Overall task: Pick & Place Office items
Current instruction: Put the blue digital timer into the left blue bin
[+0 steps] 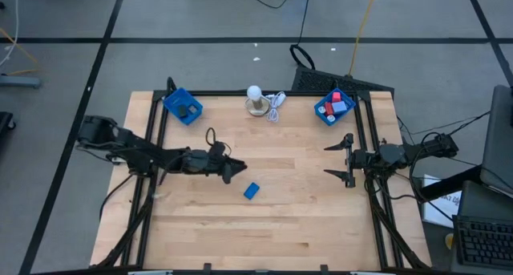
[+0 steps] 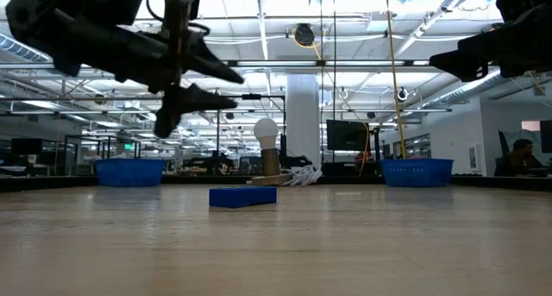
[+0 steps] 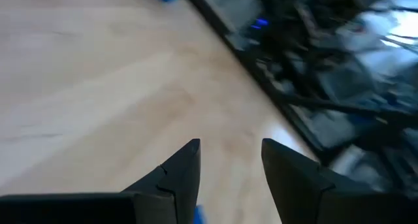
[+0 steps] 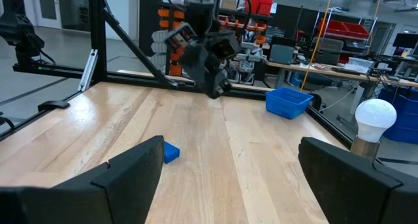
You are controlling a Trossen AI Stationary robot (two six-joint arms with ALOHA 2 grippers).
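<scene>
High view shows a small flat blue block (image 1: 252, 191) lying tilted on the table (image 1: 304, 227), both jaws open and empty.

Both arms were dark, near-black assemblies of jointed segments. The left arm (image 1: 136, 151) comprised a bulky rounded housing at its base end, a slim link, and a thin black cable looping above the wrist section. The right arm (image 1: 417, 151) carried similar black cabling trailing from its rear joints. Each arm terminated in two fingers. The left gripper (image 1: 234, 170) fingers (image 3: 179, 175) were matte black, wedge-shaped, tapering to blunt points. The right gripper (image 1: 342, 159) fingers (image 4: 134, 172) were broad, flat, angular black plates with bevelled edges.
</scene>
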